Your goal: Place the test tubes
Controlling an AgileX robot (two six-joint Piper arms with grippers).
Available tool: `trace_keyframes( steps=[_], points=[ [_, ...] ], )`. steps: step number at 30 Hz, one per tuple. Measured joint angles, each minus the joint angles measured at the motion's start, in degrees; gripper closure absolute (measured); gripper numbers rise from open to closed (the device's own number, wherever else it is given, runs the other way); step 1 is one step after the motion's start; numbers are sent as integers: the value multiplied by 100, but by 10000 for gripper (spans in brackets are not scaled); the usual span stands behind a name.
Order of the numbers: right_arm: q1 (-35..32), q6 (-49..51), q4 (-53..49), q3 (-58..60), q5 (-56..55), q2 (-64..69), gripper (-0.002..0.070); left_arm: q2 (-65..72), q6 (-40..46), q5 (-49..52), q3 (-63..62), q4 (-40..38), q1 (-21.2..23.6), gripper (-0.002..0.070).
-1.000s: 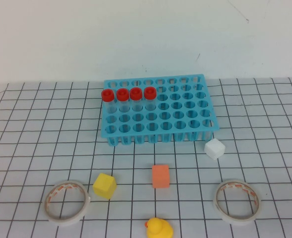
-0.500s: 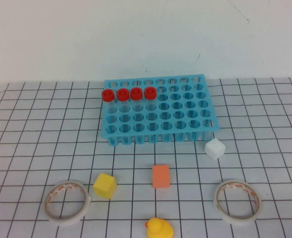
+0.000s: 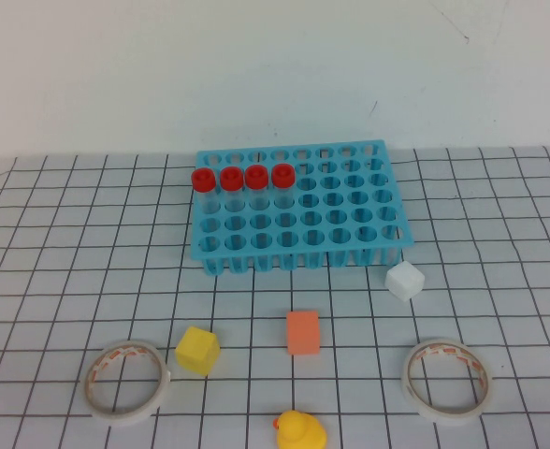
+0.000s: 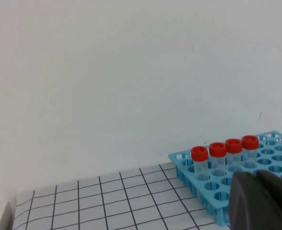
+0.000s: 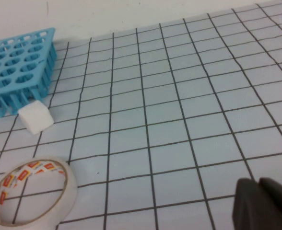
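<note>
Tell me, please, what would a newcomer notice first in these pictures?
The blue rack stands mid-table, with four red-capped test tubes upright in a row on its left part, toward the back. A yellow duck sits at the near edge. The left gripper and right gripper show only in their wrist views, fingers shut, empty.
</note>
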Motion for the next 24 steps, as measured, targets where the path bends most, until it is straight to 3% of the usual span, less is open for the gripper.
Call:
trace_keyframes(
  steps=[7,24],
  points=[
    [9,117,-106,-13,29,0,678,0,0,0,0,0,0,677],
    [9,-802,-147,-15,77,0,678,0,0,0,0,0,0,676]
  ],
)
